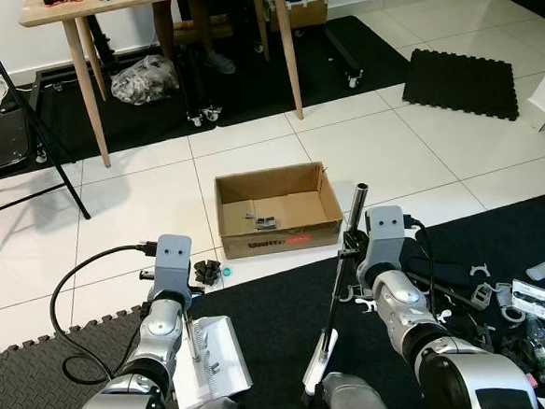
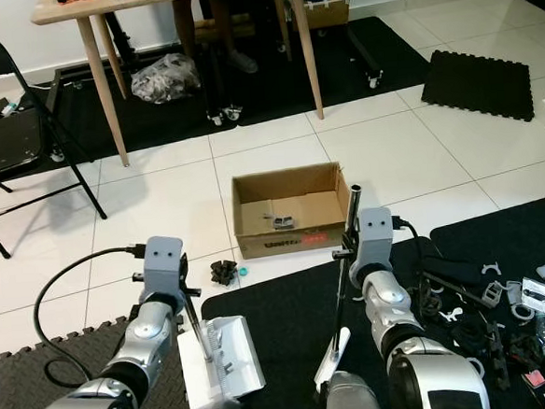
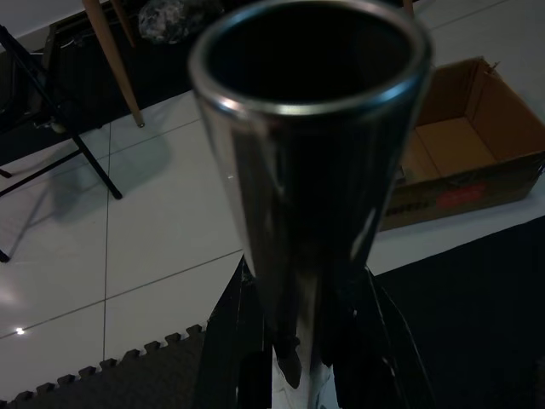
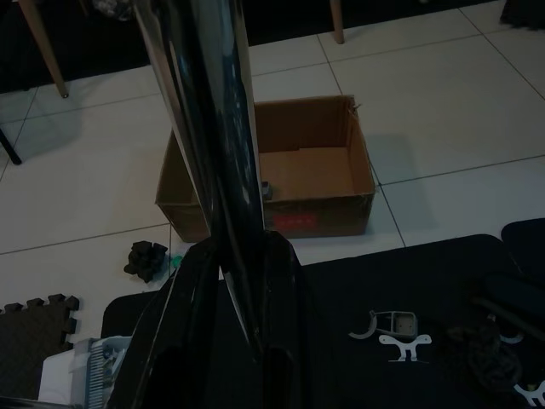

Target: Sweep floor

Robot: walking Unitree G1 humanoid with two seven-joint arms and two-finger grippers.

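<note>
Right gripper [image 4: 223, 341] jaws clamp round metal broom pole [image 1: 349, 255]; left gripper [image 3: 298, 341] clamps white dustpan's [image 2: 222, 358] tube.

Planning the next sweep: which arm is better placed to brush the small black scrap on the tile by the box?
Probably right: the right gripper holds the broom pole, while the left gripper holds the white dustpan, just in front of the black scrap.

A: Where are the two eye views looking from?
B: From the head, facing forward and down at the floor [image 1: 151, 204].
A: And the wrist views?
B: Looking closely along metal poles; all are sharing the cardboard box [image 1: 277, 209].
</note>
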